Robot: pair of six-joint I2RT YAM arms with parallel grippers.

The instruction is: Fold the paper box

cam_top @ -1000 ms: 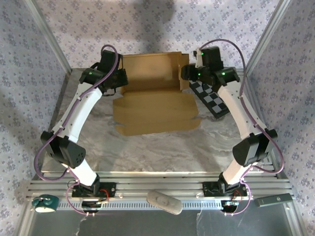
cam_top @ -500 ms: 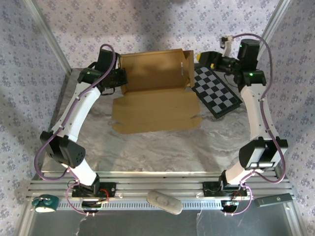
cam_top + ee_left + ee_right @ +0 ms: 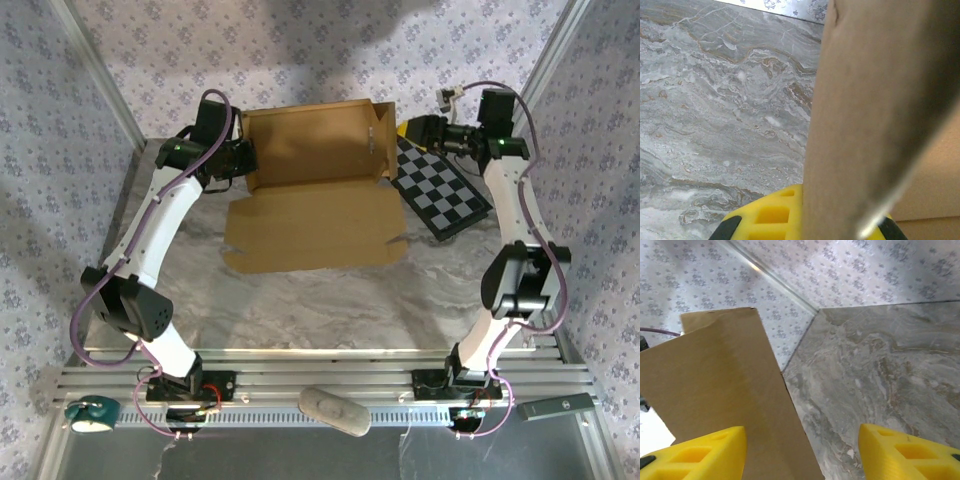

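The paper box [image 3: 315, 200] sits in the upper centre of the top view, half formed. One plain tan corrugated panel lies flat on the counter [image 3: 300, 300]. A second panel stands up behind it as a wall, with a short side flap at its right end.

The left pincer [image 3: 243, 160] is at the wall's left edge, clamped together on the cardboard. In the left wrist view a smooth brown flap [image 3: 865, 125] rises from its yellow ribbed finger [image 3: 765, 215].

The right pincer [image 3: 412, 130] hangs just right of the side flap with its jaws apart. Its yellow fingers [image 3: 700, 450] show a creased cardboard sheet [image 3: 725, 385] behind the left one.

The counter is grey and marble-veined. A black-and-white checkerboard panel [image 3: 445, 190] lies at the upper right.
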